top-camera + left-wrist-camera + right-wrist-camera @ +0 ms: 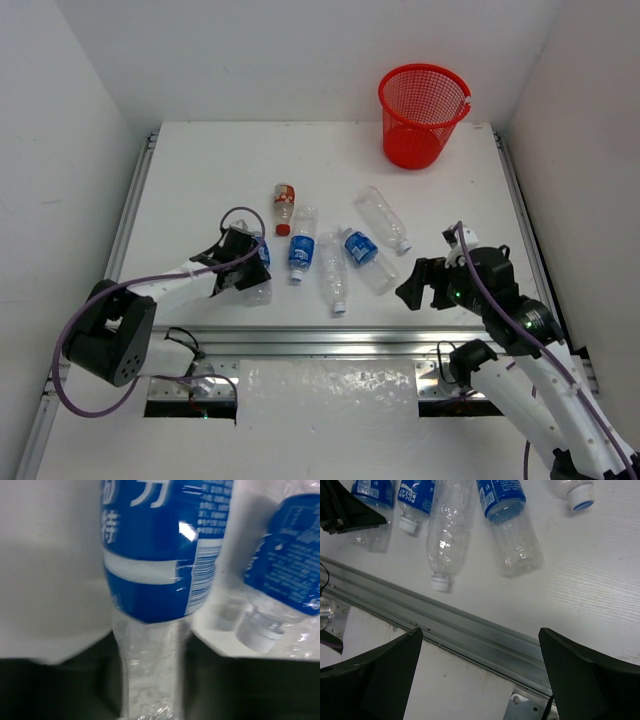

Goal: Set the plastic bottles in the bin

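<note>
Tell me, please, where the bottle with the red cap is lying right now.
In the top view the red-capped bottle lies left of the table's centre, just left of a blue-labelled bottle, well to the left of the red bin.

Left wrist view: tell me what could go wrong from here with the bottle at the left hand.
1. The blue-labelled bottle at the left hand is thin, crinkled plastic; it may buckle or slip.
2. A second blue-labelled bottle lies close beside it and could get knocked.
3. The bin stands far from that hand, so the long carry risks a drop.
</note>
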Controlling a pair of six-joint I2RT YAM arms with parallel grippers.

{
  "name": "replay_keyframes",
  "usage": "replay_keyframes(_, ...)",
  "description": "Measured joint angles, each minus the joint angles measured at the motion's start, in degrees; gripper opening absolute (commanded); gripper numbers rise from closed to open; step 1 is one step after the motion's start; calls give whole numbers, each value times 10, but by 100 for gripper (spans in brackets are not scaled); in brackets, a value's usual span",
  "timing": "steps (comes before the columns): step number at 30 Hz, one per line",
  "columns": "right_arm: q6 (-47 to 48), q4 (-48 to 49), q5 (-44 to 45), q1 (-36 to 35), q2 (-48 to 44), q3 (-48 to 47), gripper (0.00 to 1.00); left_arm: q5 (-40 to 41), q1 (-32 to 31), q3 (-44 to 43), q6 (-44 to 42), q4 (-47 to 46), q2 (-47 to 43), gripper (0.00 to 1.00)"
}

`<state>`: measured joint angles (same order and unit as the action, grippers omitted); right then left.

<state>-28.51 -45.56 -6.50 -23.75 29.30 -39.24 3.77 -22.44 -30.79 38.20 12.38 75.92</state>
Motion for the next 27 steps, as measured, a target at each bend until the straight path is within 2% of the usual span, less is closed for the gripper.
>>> replay_keyframes(5,0,22,-28,0,25,14,99,16,-3,5,5,8,-20,0)
replay_keyframes(9,-4,74,-88,0,57,17,99,9,-8,14,10,65,-164,0)
replay_keyframes(12,-27,156,-170,0,88,21,99,-84,-10,14,1,14,-289,0)
replay_keyframes(15,-81,283,-262,0,128,29,99,-217,-13,20,-1,-88,-335,0)
replay_keyframes(18,-139,428,-329,-5,184,31,99,-345,-23,24,13,-190,-326,0)
replay_keyframes(20,-165,487,-342,-12,213,28,99,-402,-33,31,23,-235,-317,0)
replay_keyframes(27,-184,573,-339,-84,317,-38,99,-485,-78,45,45,-311,-280,0)
